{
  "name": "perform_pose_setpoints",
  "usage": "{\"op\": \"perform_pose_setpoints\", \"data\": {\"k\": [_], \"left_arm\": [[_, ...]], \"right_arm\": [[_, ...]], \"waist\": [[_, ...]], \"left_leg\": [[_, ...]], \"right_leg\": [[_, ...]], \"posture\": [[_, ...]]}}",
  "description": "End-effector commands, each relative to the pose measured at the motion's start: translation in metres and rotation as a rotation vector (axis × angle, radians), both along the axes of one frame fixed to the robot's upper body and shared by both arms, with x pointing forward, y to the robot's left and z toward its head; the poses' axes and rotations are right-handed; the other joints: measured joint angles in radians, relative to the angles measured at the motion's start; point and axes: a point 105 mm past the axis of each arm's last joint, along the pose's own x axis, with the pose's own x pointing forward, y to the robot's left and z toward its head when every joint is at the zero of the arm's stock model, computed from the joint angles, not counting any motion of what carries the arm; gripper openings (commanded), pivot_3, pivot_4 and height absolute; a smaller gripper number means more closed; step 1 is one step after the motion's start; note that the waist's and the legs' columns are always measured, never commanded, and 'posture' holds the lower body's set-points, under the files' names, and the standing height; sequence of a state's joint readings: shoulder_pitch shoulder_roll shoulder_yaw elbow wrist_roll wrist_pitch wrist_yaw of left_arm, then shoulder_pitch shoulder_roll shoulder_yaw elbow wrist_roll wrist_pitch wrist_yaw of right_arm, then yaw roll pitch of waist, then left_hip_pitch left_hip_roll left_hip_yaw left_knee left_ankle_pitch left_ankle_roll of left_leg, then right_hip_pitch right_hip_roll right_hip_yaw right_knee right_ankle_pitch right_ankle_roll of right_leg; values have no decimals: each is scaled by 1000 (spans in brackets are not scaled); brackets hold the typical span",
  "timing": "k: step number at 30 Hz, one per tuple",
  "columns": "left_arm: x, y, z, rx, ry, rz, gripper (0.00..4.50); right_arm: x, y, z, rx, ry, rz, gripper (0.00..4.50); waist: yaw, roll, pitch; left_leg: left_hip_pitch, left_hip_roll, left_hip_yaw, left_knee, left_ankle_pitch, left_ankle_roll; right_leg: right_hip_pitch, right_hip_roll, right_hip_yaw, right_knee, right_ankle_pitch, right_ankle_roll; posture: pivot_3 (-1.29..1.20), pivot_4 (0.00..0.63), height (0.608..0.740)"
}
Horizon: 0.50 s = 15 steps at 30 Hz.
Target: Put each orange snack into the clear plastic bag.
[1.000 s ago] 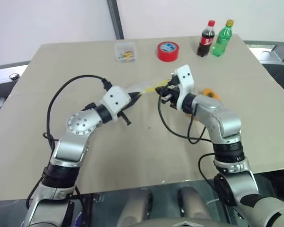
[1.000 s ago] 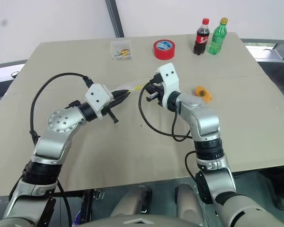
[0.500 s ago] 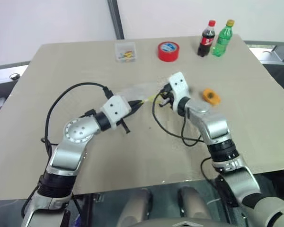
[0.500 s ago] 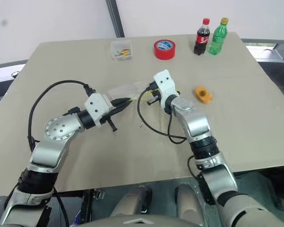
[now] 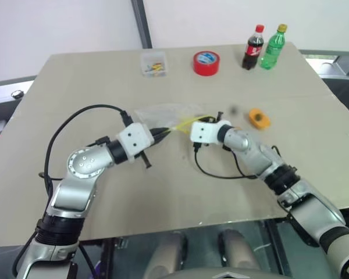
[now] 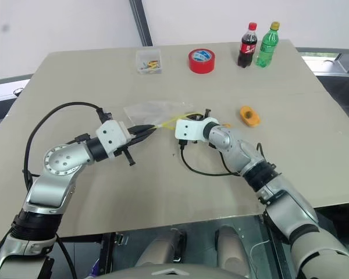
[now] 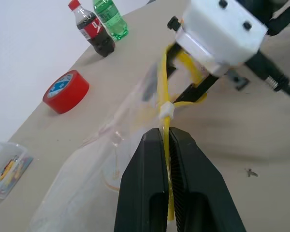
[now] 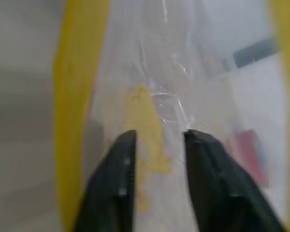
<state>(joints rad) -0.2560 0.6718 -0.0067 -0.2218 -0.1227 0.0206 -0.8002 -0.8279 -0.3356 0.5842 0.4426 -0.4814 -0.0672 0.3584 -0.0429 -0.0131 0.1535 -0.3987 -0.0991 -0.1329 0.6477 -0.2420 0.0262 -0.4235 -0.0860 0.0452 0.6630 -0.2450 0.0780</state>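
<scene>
left gripper point(image 5: 163, 133): clamped on yellow seal strip of clear plastic bag point(image 5: 163, 111) | bag: on table point(image 5: 75, 87), mouth held apart | right gripper point(image 8: 157, 137): fingers parted inside bag mouth | orange snack point(image 5: 258, 118): on table, right of bag

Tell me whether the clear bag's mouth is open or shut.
Open. The left gripper pinches one yellow seal strip of the clear plastic bag, and the right gripper reaches in between the two parted yellow edges.
</scene>
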Motion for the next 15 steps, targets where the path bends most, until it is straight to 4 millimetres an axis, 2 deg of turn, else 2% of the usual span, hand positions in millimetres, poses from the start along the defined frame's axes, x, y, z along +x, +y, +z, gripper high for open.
{"op": "perform_pose_setpoints", "data": {"k": [1,3,4,8,12,15], "left_arm": [[0,7,10,-25,-38,24,0],[0,9,10,-30,-35,31,0],[1,11,9,-38,-30,44,0],[9,19,5,-70,-2,111,0],[17,22,2,-84,6,165,0],[23,24,0,-94,14,202,0]], "right_arm": [[3,1,14,-28,-107,26,3383],[4,-1,15,-26,-120,26,4268],[3,-1,17,-25,-135,28,4480],[-2,-2,28,32,-175,27,4480],[-13,-10,35,152,-71,15,4480],[-29,-29,41,267,88,-11,4480]], "waist": [[1,0,0],[-1,0,0],[-1,0,0],[1,0,0],[2,0,0],[8,0,0]], "left_leg": [[0,0,0,0,0,0],[0,0,0,0,0,0],[0,0,0,0,0,0],[0,0,0,0,0,0],[0,0,0,0,0,0],[0,0,0,0,0,0]], "right_leg": [[0,0,0,0,0,0],[0,0,0,0,0,0],[0,0,0,0,0,0],[0,0,0,0,0,0],[0,0,0,0,0,0],[0,0,0,0,0,0]], "posture": [[0,150,740],[0,150,740],[0,150,740],[0,150,740],[0,150,740],[0,150,740]]}}
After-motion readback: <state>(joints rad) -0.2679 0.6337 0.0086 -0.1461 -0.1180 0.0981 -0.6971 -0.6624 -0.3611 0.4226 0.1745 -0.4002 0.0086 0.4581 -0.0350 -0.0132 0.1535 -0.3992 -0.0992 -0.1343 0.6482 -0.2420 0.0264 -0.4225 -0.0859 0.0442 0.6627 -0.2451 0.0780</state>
